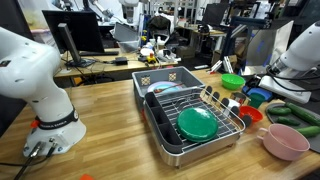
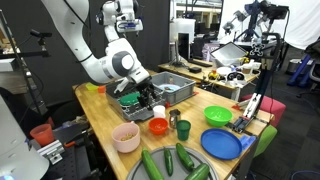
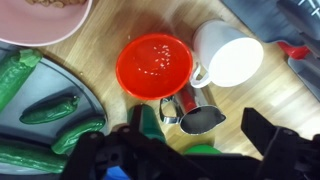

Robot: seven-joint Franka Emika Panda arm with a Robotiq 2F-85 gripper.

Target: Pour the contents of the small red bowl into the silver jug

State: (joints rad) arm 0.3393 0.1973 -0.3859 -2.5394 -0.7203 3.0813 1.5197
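Wrist view shows the small, glossy red plastic bowl [image 3: 155,65] (specks inside, unpoured) upright on the wooden table [image 3: 260,100] just beside the little silver metal jug [image 3: 196,113], while the black gripper [image 3: 190,150] hovers spread wide and empty, so grasp, lift and pour all seem left.

Exterior view: near, low over the bench [image 1: 110,115], facing the dish rack [image 1: 215,108]. Exterior view: farther, raised, facing my arm [image 2: 112,62]; both share rack, bench. My wrist view: straight down, close above small red bowl [image 3: 155,62].
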